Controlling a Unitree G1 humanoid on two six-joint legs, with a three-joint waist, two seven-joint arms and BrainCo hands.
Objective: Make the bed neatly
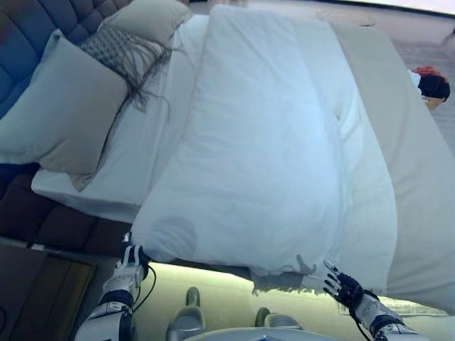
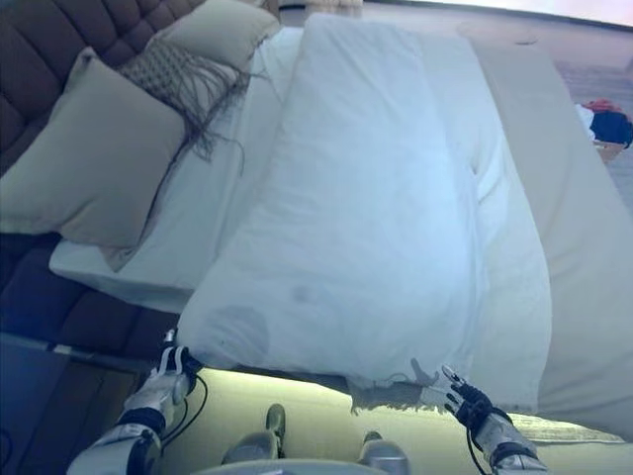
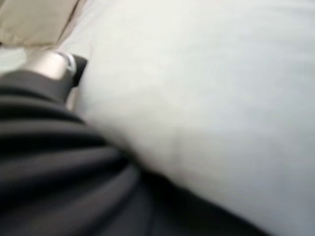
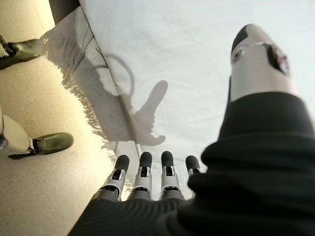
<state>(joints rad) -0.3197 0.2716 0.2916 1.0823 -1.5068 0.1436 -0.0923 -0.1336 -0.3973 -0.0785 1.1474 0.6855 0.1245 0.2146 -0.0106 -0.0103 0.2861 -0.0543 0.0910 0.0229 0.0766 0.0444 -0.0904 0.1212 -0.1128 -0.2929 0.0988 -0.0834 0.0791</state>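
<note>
A white duvet (image 1: 263, 142) lies folded in a long thick band down the middle of the bed, its near edge hanging over the side. My left hand (image 1: 126, 273) is at the duvet's near left corner, pressed against the cloth, which also shows in the left wrist view (image 3: 197, 98). My right hand (image 1: 345, 288) is by the duvet's near right edge, with straight fingers (image 4: 142, 172) holding nothing, just off the cloth. A beige bedspread (image 1: 412, 163) covers the bed's right part.
A large beige pillow (image 1: 64, 114), a patterned fringed cushion (image 1: 124, 53) and another pillow (image 1: 149, 18) lie against the dark tufted headboard (image 1: 28, 28). A dark nightstand (image 1: 35, 291) stands at lower left. A red and dark object (image 1: 430, 84) lies beyond the bed's right side.
</note>
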